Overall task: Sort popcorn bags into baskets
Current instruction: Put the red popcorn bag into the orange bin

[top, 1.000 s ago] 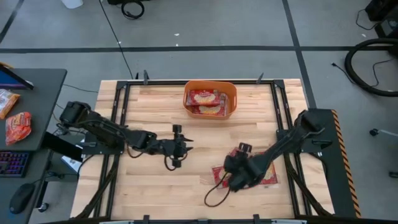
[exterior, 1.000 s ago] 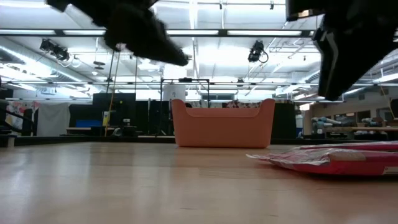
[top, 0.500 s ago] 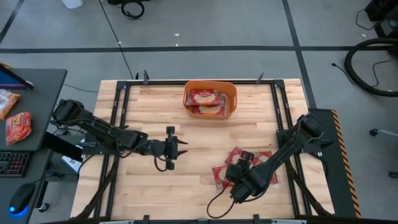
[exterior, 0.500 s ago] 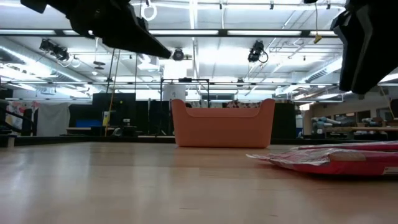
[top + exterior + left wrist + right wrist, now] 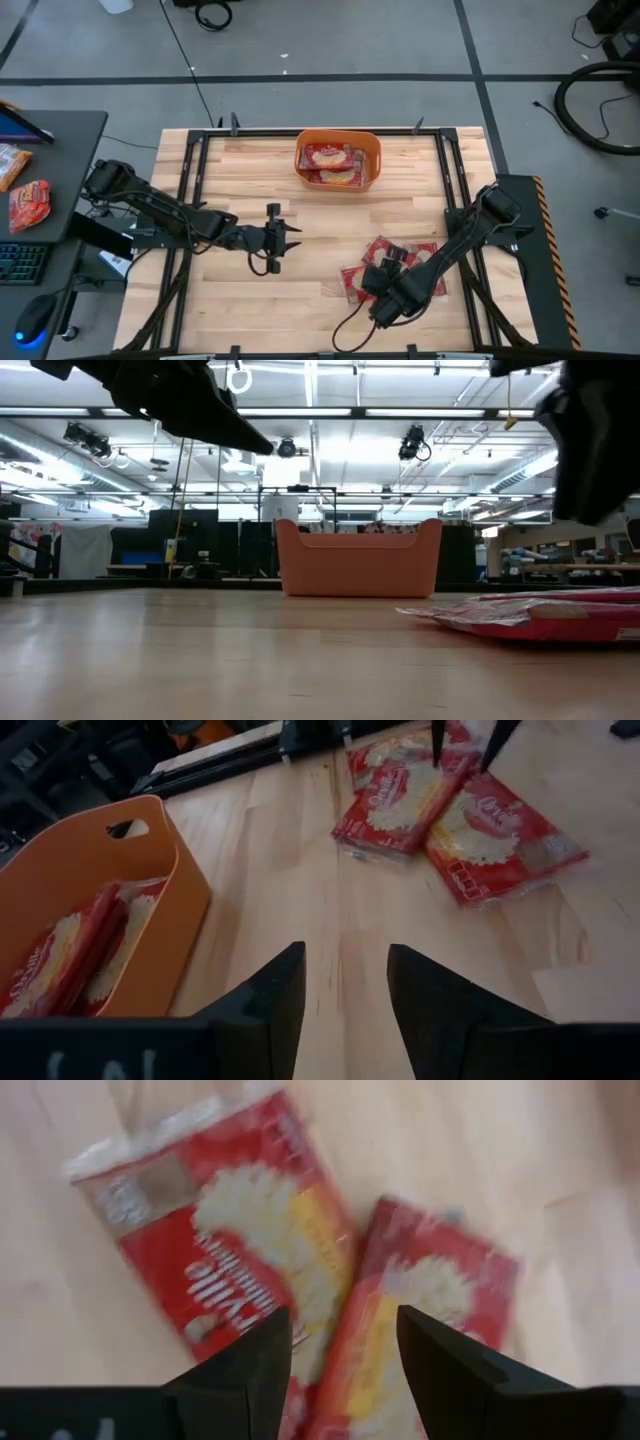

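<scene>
A few red popcorn bags [image 5: 362, 278] lie flat and overlapping on the table's right-near part, also in the left wrist view [image 5: 498, 838] and the low view [image 5: 540, 616]. Two show under my right gripper [image 5: 345, 1342], which hangs open above them, pointing down, touching nothing [image 5: 392, 258]. The orange basket [image 5: 338, 160] stands at the far middle with red bags [image 5: 60, 955] inside. My left gripper [image 5: 288, 238] hovers open over bare wood at the table's middle [image 5: 345, 982].
Bare wood lies between the basket [image 5: 358, 557] and the loose bags. A black cable [image 5: 345, 320] loops below the right arm near the table's near edge. Black frame rails run along the table's left and right sides. A side desk with a keyboard stands left of the table.
My right gripper has drawn back toward the near edge, uncovering a bag that it stood over. My left gripper has pulled back a little toward the table's left edge. The bags have not moved.
</scene>
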Controlling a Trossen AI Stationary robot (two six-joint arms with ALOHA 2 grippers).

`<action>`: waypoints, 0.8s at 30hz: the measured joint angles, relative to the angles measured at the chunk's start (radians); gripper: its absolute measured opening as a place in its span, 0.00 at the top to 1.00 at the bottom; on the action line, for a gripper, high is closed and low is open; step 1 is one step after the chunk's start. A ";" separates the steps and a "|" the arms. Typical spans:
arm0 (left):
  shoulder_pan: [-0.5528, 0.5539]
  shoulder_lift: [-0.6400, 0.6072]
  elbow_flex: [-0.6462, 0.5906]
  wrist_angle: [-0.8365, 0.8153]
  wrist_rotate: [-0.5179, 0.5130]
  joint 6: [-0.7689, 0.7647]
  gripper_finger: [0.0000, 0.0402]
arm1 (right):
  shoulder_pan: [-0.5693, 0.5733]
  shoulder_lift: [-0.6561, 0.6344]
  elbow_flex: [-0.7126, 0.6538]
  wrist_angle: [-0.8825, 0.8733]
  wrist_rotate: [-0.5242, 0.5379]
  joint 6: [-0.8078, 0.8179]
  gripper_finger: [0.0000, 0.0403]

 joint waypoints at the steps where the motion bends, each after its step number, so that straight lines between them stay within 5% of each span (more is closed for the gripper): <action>1: 0.000 0.000 -0.010 0.019 0.000 -0.002 0.63 | 0.009 0.004 -0.005 0.003 -0.010 0.011 0.53; 9: 0.000 0.000 -0.107 0.061 0.000 -0.112 0.63 | 0.154 0.007 -0.034 -0.062 -0.050 0.066 0.53; 18: 0.001 0.006 -0.110 0.062 0.000 -0.140 0.63 | 0.338 0.044 -0.036 -0.089 -0.013 -0.082 0.53; 24: 0.001 0.006 -0.110 0.064 0.000 -0.144 0.63 | 0.383 0.115 -0.037 -0.091 0.006 -0.022 0.52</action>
